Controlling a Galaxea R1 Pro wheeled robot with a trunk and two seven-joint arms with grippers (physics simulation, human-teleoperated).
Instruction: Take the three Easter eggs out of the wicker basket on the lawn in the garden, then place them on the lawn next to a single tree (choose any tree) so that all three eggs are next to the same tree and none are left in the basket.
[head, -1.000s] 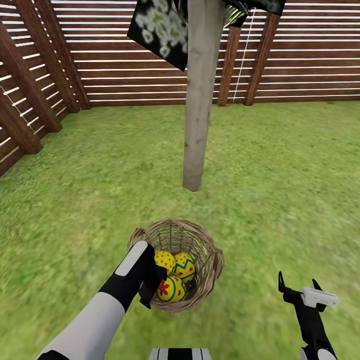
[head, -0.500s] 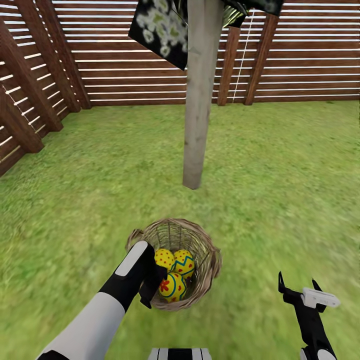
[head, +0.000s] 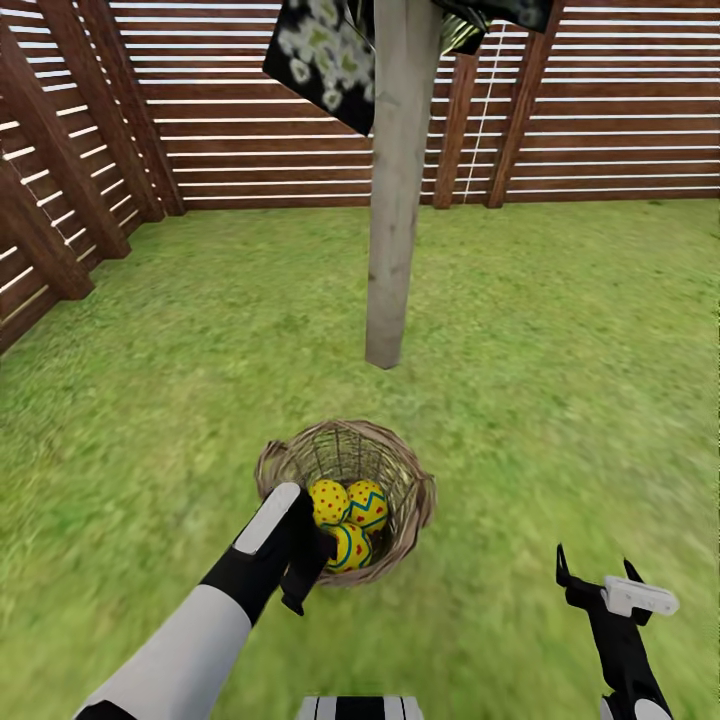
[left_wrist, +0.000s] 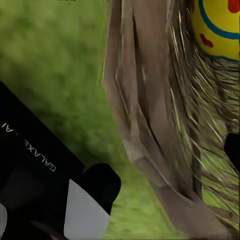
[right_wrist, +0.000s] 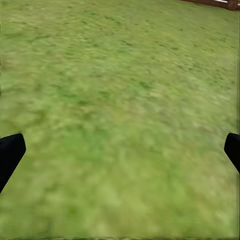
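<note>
Three Easter eggs (head: 347, 518) sit in the upright wicker basket (head: 410, 478); left pincer (head: 303, 565) is open at its rim, right pincer (head: 594, 573) gapes.

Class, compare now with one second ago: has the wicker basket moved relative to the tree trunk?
No. The wicker basket has stayed in place relative to the tree trunk; only the viewpoint has shifted.

We see three yellow eggs (head: 347, 518) w/ red dots and blue-red zigzag, brown wicker basket (head: 410, 490), green patchy lawn (head: 560, 350), pale grey-beige trunk (head: 398, 190), brown slat fence (head: 250, 130).
</note>
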